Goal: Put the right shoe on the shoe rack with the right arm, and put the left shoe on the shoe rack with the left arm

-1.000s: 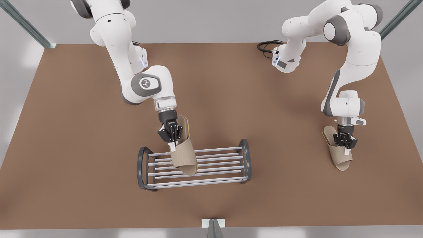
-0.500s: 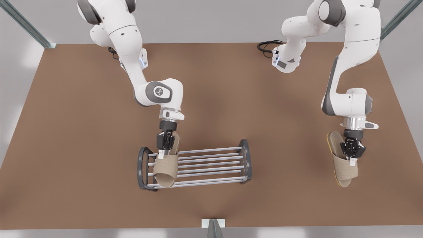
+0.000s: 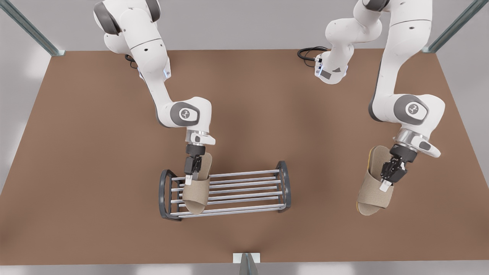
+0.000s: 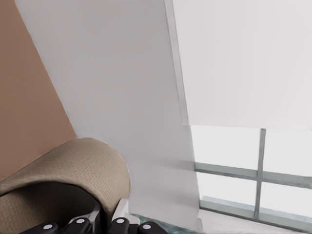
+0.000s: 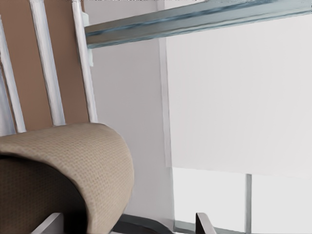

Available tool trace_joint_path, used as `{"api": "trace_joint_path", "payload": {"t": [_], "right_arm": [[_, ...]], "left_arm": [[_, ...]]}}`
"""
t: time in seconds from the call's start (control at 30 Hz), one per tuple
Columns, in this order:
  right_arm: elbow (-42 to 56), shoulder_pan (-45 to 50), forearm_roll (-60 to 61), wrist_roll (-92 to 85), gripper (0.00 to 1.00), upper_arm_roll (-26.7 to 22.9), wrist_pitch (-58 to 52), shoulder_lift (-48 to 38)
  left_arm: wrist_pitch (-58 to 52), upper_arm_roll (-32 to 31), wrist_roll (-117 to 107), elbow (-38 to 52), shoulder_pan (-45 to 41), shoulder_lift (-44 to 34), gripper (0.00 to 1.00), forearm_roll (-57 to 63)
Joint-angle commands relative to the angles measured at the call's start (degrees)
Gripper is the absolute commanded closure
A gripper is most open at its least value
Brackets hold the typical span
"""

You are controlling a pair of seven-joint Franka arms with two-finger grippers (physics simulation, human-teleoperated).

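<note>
The right shoe (image 3: 196,189) lies on the shoe rack (image 3: 244,191), released by the right gripper (image 3: 190,176); the left gripper (image 3: 385,184) pinches the left shoe (image 3: 372,188) aloft.

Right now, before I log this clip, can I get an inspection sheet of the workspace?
Surface: brown table, bare around the rack.
Job's things: shoe rack near the front edge; right shoe across its bars, at the front view's left end; left shoe off to the front view's right, away from the rack.
Clutter: nothing seen.
Grippers: right pincer at the right shoe's strap; left pincer shut on the left shoe's strap.
Cables: black loop at the far edge.
Surroundings: metal struts, pale walls.
</note>
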Motion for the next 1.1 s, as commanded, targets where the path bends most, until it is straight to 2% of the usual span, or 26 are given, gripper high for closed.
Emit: {"api": "trace_joint_path", "payload": {"t": [0.0, 0.07, 0.13, 0.23, 0.27, 0.3, 0.33, 0.37, 0.4, 0.43, 0.47, 0.5, 0.53, 0.57, 0.7, 0.73, 0.77, 0.8, 0.83, 0.87, 0.9, 0.93, 1.0, 1.07], "right_arm": [[-0.6, 0.0, 0.6, -7.6, 0.00, 0.3, 1.0, -1.7], [-1.7, -0.1, 0.7, -7.6, 0.00, 1.5, 3.3, -3.0], [-3.3, -0.1, 0.8, -7.6, 0.00, 1.5, 7.2, -3.6], [-5.8, -2.5, 1.1, -7.6, 0.00, 1.5, 16.0, -8.7], [-6.1, -4.5, 6.3, -8.3, 0.00, 1.5, 18.7, -11.1], [-7.2, -6.1, 13.6, -8.3, 0.00, 1.5, 18.9, -13.8], [-8.4, -8.7, 25.9, -8.7, 0.00, 4.2, 13.8, -16.4], [-4.8, -12.2, 49.3, -18.8, 0.00, 12.2, -3.8, -17.4], [-0.2, -14.1, 66.6, -30.3, 0.00, 12.6, -11.8, -17.6], [0.5, -21.3, 87.2, -34.6, 0.00, 11.8, -19.1, -20.5], [2.2, -27.1, 97.2, -34.8, 0.00, 10.9, -31.2, -21.4], [10.4, -32.3, 98.5, -33.7, 0.00, 12.3, -42.9, -17.5], [26.3, -35.7, 98.7, -33.5, 0.00, 14.5, -55.5, -8.1], [31.6, -39.0, 103.2, -33.2, 0.00, 14.6, -60.1, -4.7], [31.0, -41.7, 105.6, -33.0, 0.00, 14.6, -53.5, -3.5], [31.1, -41.7, 105.6, -33.0, 0.00, 14.6, -52.6, -3.6], [31.3, -41.7, 105.6, -34.4, 0.00, 14.6, -53.1, -4.0], [31.3, -41.8, 105.2, -46.6, 0.00, 14.3, -53.6, -4.5], [31.3, -41.7, 104.8, -45.6, 0.00, 14.5, -53.6, -3.6], [36.3, -41.9, 104.4, -45.1, 0.00, 14.7, -57.0, 0.3], [47.4, -41.8, 104.5, -43.9, 0.00, 14.8, -63.7, 7.1], [47.3, -41.8, 104.5, -43.9, 0.00, 14.9, -63.5, 6.9], [26.6, -42.1, 104.6, -43.8, 0.00, 15.5, -47.6, -3.9], [23.6, -42.1, 104.7, -43.8, 0.00, 15.6, -44.3, -7.5]], "left_arm": [[-3.1, -1.0, -64.6, 0.2, -0.8, -0.5, 0.79, 1.4], [-3.2, -1.0, -68.6, 0.6, -0.9, -1.0, 0.79, 2.3], [-3.2, -1.0, -79.5, 2.8, -1.3, -0.4, 0.79, 12.3], [-2.9, -1.0, -82.6, 3.2, -2.3, -1.1, 0.79, 13.2], [-2.5, -2.0, -84.2, 3.4, -3.3, -1.3, 0.79, 15.7], [-0.8, -2.7, -89.1, 4.2, -4.6, -1.8, 0.79, 20.9], [-0.7, -2.8, -100.0, 6.4, -5.4, -2.0, 0.79, 31.1], [-0.7, -2.9, -112.4, 9.3, -8.0, -1.3, 0.79, 42.7], [-0.4, -3.8, -114.2, 9.7, -9.9, -1.0, 0.79, 47.0], [6.3, -7.1, -113.6, 8.3, -11.7, -0.6, 0.79, 48.2], [12.6, -11.4, -113.5, 6.6, -12.0, -0.5, 0.79, 51.5], [17.3, -14.3, -114.1, 5.4, -12.7, -0.1, 0.79, 57.2], [19.3, -14.8, -114.2, 5.3, -15.4, 0.1, 0.79, 61.9], [19.4, -14.8, -114.2, 5.8, -17.7, 0.2, 0.79, 68.0], [21.2, -14.0, -114.2, 12.6, -23.2, 8.0, 0.79, 79.4], [21.2, -11.4, -114.2, 16.1, -25.7, 11.3, 0.79, 81.1], [21.2, -4.9, -115.5, 17.8, -31.7, 12.5, 0.79, 81.0], [21.3, -4.1, -115.8, 18.0, -32.3, 13.2, 0.79, 81.1], [22.1, -4.0, -115.9, 17.8, -32.3, 14.8, 0.79, 81.1], [23.2, -4.0, -115.9, 17.8, -32.1, 16.1, 0.79, 81.0], [24.4, -4.0, -116.0, 18.0, -32.0, 16.9, 0.79, 81.0], [25.0, -4.0, -116.0, 19.8, -32.0, 18.5, 0.79, 81.1], [25.6, -3.6, -116.0, 21.0, -32.3, 20.0, 0.79, 81.1], [25.9, -3.6, -116.0, 20.7, -33.1, 20.9, 0.79, 81.0]]}}
